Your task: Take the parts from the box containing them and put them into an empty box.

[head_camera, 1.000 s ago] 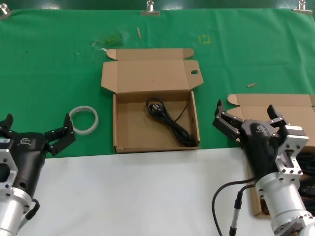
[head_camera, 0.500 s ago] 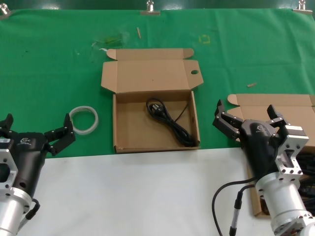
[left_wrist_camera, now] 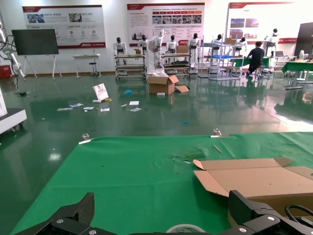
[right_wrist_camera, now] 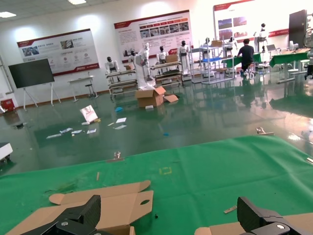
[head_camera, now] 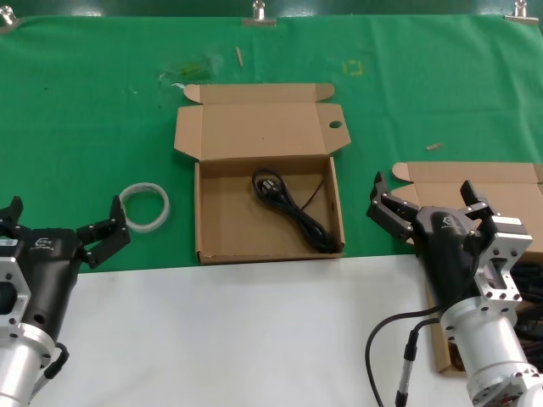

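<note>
Shallow brown cardboard box with the oval-holed lid flap (head_camera: pixel 270 208): open from above, lid folded flat away from the robot, low walls on all sides. One thin black power cord (head_camera: pixel 293 209) occupies its right half; left half bare floor. White ring (head_camera: pixel 144 206) lies left of the box, apart from its wall. Green cloth between box and second brown cardboard box (head_camera: pixel 475 182) at right is partly blocked by my open right gripper.

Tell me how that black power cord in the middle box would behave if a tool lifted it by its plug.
The power cord looks thin and lies in a compact folded bundle, so it would probably droop. Its chunky plug likely offers the firmer grip. It seems light.
</note>
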Available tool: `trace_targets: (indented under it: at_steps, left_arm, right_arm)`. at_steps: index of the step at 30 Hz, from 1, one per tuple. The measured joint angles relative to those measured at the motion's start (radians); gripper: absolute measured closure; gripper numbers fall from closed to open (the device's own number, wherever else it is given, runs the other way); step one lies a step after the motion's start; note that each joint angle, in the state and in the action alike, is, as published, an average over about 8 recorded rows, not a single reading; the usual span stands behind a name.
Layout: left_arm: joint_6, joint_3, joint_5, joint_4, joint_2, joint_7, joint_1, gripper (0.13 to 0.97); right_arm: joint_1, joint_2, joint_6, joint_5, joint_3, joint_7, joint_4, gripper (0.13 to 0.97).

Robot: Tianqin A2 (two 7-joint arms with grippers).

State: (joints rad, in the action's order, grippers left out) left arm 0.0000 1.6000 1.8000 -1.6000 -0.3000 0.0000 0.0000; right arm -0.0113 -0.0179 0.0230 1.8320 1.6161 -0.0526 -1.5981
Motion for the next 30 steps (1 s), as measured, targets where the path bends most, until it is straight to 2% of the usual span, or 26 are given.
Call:
trace_targets:
  at_steps: [30]
  left_arm:
    - [0.000,0.000,0.000,0.000,0.000,0.000,0.000,0.132]
  right_arm:
    - [0.000,0.000,0.000,0.000,0.000,0.000,0.000,0.129]
